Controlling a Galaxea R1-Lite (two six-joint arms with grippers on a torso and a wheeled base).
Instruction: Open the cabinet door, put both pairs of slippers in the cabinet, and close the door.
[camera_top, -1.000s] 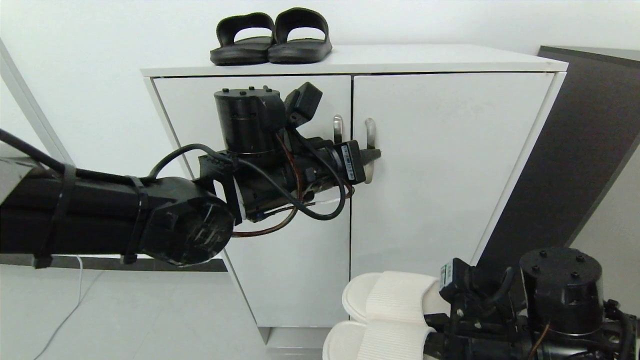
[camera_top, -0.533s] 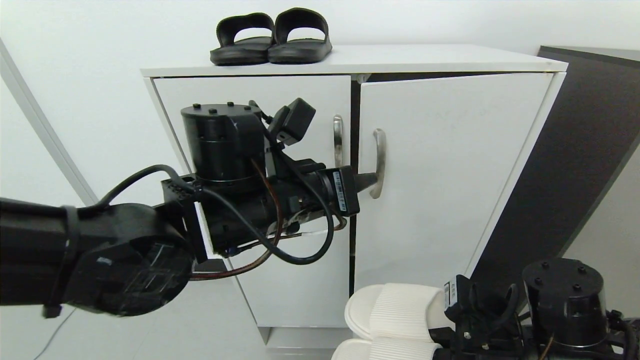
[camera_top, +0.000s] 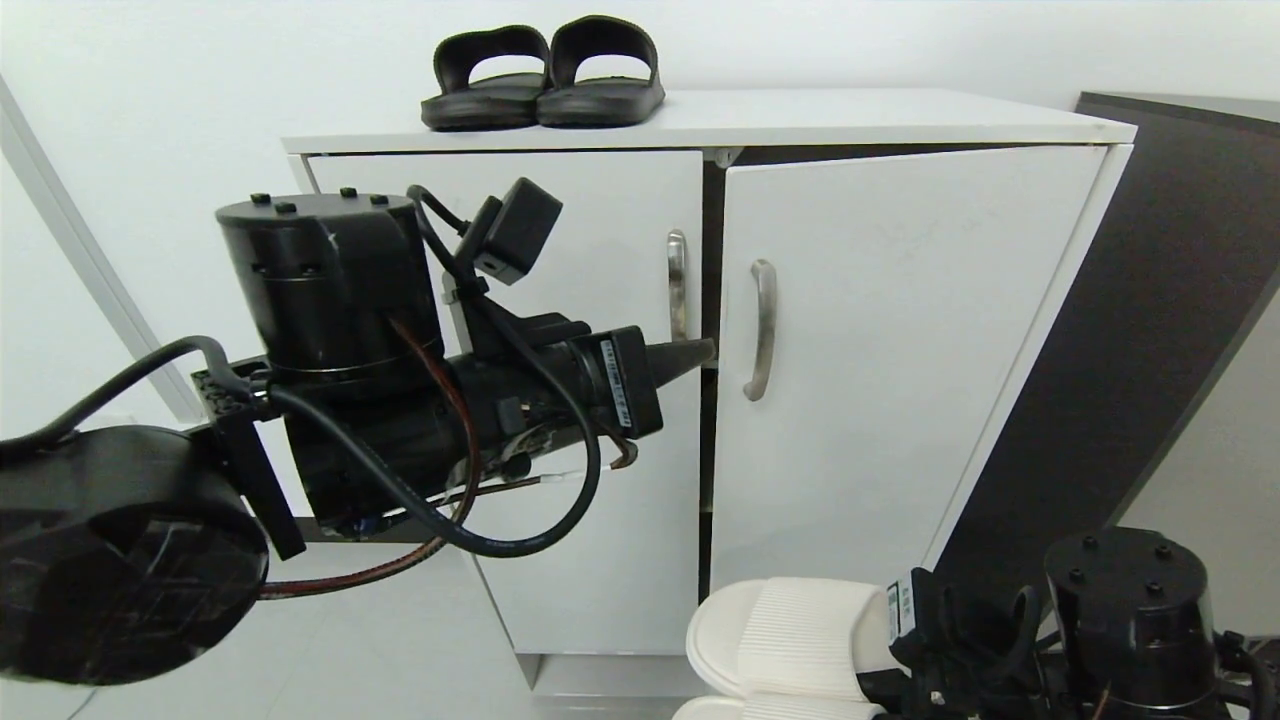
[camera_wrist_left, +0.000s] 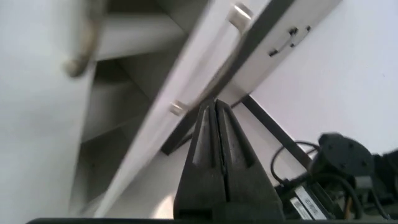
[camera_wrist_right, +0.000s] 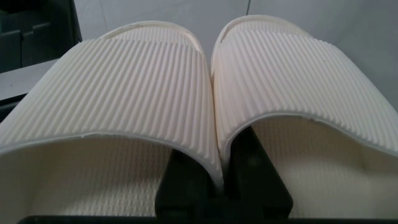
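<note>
The cabinet (camera_top: 900, 120) has its right door (camera_top: 900, 350) slightly ajar, with the black slippers (camera_top: 545, 75) on top. The left tool (camera_top: 700, 350), pinched together and empty, sits at the gap. It should hook behind the door's edge beside the handle (camera_top: 762, 330) and sweep wide. The right tool (camera_wrist_right: 222, 182), clamped on the white slippers (camera_top: 790, 635), is best held low and clear.

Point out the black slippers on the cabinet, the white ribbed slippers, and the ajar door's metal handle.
Black rubber slide slippers (camera_top: 600, 103), head view, front edge of one sole.
White ribbed slippers (camera_wrist_right: 143, 93), right wrist view, ribbed strap of one slipper.
Curved silver metal door handle (camera_top: 766, 325), head view, middle of the bar.
</note>
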